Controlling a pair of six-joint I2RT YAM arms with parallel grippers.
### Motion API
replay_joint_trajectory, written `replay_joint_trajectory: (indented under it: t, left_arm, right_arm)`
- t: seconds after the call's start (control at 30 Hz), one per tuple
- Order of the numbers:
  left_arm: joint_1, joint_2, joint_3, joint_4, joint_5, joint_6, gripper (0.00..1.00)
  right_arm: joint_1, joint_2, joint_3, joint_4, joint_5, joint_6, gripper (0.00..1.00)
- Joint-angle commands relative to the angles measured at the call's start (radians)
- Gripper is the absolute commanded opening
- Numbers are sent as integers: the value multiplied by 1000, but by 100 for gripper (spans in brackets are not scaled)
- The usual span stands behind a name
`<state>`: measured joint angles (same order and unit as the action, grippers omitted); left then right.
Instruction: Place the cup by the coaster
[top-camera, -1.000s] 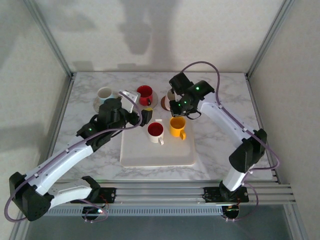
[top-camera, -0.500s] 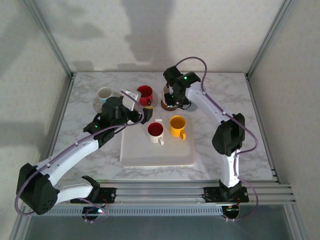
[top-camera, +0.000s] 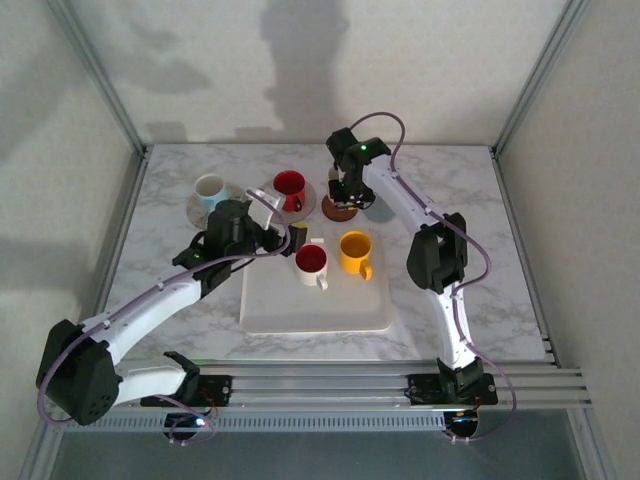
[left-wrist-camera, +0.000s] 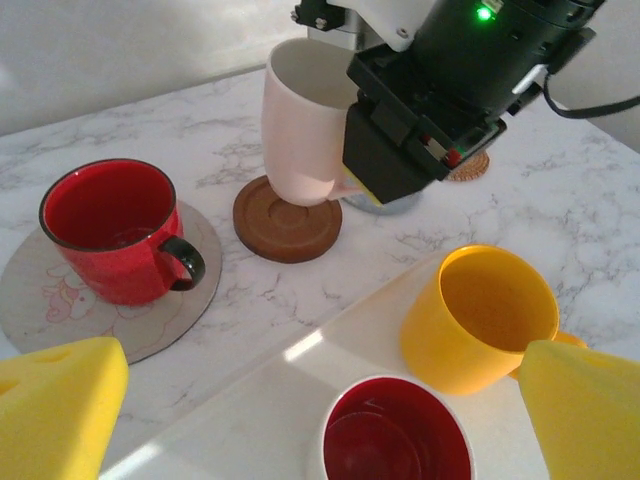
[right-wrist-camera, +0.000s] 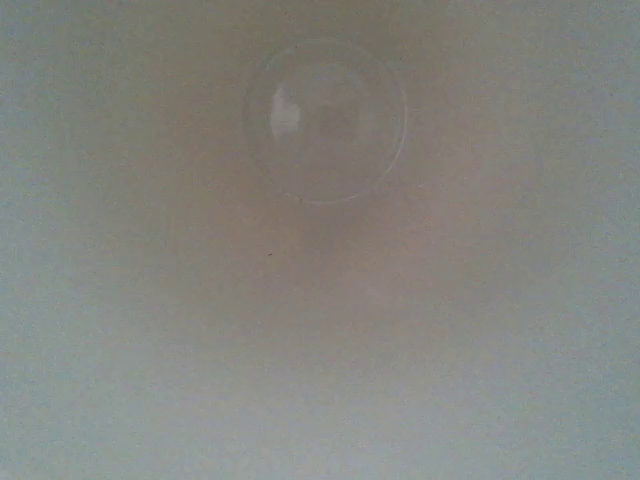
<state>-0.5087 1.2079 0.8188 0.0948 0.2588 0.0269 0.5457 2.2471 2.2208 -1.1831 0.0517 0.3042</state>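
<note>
Right gripper (left-wrist-camera: 365, 185) clamped on cup (left-wrist-camera: 300, 120) wall; coaster (left-wrist-camera: 287, 218) just below it. Cup judged rigid glazed ceramic, slippery, chippable: rim pinch suits, set down gently. Left gripper (top-camera: 290, 238) wide open.

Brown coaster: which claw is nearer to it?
Right. The right claw holds the pink cup at the coaster; the left claw stands apart, open, by the tray.

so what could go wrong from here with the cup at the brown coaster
1. The pale pink cup seems to have its base over the far rim of the brown coaster. Let go there, it might land half on and rock or tip.
2. The right gripper grips it from one side, so opening could nudge it toward the red mug.
</note>
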Motion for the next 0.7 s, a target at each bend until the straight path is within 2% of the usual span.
replay_joint_trajectory:
  t: [0.0, 0.67]
  left_arm:
    - [7, 4, -8, 52, 23, 17, 100]
    - [9, 75, 27, 50, 54, 44, 100]
  right_arm:
    - [-17, 20, 55, 5, -4, -19, 0]
    - [-41, 171, 172, -20, -41, -46, 0]
